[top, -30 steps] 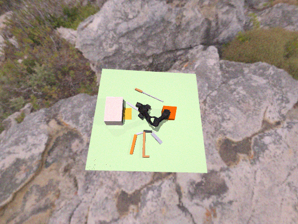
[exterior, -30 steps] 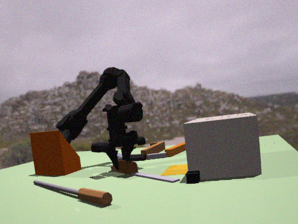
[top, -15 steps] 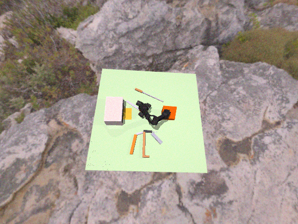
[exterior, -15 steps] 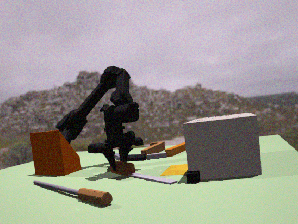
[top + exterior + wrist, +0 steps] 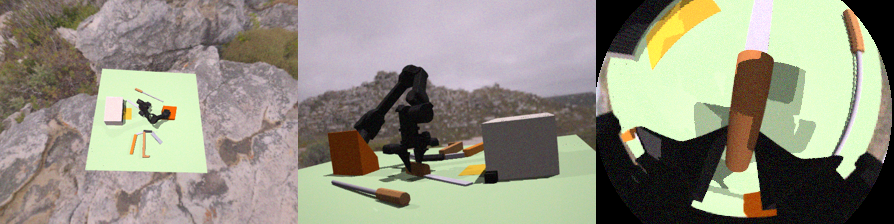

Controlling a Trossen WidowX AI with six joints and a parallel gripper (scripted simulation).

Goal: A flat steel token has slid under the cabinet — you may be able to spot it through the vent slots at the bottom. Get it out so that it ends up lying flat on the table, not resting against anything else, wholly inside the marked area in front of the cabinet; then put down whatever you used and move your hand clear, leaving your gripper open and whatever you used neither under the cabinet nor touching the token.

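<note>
The gripper (image 5: 415,166) (image 5: 742,132) is shut on the brown handle (image 5: 422,169) (image 5: 753,85) of a flat-bladed tool, low over the table. Its pale blade (image 5: 132,103) (image 5: 447,179) (image 5: 760,25) points toward the cabinet, its tip outside the front, toward the end with the small black block (image 5: 491,177). The cabinet (image 5: 114,109) (image 5: 521,147) is a pale box; its dark front shows in the wrist view's upper left (image 5: 621,30). The yellow marked area (image 5: 128,114) (image 5: 472,170) (image 5: 681,30) lies before it, beside the blade. The token cannot be seen in any view.
A rod with a brown handle (image 5: 138,90) (image 5: 393,197) (image 5: 853,31) lies to one side. Opposite lie an orange bar (image 5: 133,144), a brown L-shaped bar (image 5: 144,144), a black piece (image 5: 147,131) and a pale strip (image 5: 156,138). An orange block (image 5: 171,111) (image 5: 347,155) stands by the arm's base.
</note>
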